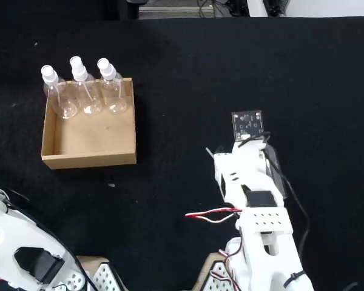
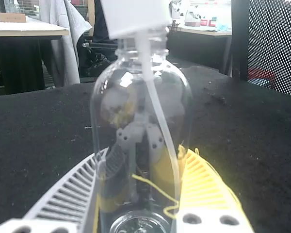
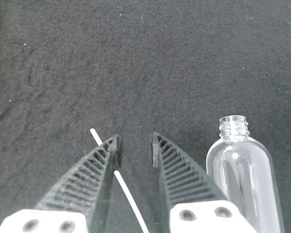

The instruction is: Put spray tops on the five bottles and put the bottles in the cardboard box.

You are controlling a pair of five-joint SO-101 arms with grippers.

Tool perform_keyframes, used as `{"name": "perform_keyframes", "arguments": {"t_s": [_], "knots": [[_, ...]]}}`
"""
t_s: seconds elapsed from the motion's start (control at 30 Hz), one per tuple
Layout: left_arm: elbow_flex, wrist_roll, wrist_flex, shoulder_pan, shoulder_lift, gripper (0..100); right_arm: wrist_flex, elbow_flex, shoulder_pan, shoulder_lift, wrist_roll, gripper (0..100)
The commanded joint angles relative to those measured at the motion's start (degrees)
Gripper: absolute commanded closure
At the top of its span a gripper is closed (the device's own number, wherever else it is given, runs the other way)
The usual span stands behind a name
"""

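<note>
the left hand (image 2: 145, 162) grips a clear bottle (image 2: 140, 111) whose spray top (image 2: 136, 17) looks only perched on the neck, so a tilt could shed it. the right hand (image 3: 135, 141), narrowly parted over a loose dip tube (image 3: 121, 186), could knock the uncapped bottle (image 3: 240, 165) just beside it. the cardboard box (image 1: 89, 159) holds three capped bottles (image 1: 85, 100) along its far wall, with room nearer.

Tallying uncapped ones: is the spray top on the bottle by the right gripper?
Off: the bottle beside the right gripper shows a bare threaded neck.
</note>
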Motion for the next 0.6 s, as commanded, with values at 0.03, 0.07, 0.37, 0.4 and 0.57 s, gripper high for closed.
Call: {"name": "perform_keyframes", "arguments": {"t_s": [0.03,0.07,0.37,0.4,0.57], "knots": [[-1.9,0.7,-1.9,-0.1,-0.4,97,-1.6,-0.6,-0.5,-1.1,0.2,91.4],[-1.9,0.7,-1.9,-0.1,-0.4,97,-1.6,-0.6,-0.5,-1.1,0.2,91.4],[-2.1,0.7,-1.7,-0.1,2.9,97,-1.6,-0.6,-0.5,-1.1,0.2,91.5],[-2.1,0.7,-1.8,-0.1,4.1,97,-1.6,-0.6,-0.5,-1.1,0.2,91.5],[-3.6,-5.5,-1.9,-0.2,7.2,97,-1.6,-0.6,-0.5,-1.1,0.2,91.6]]}}
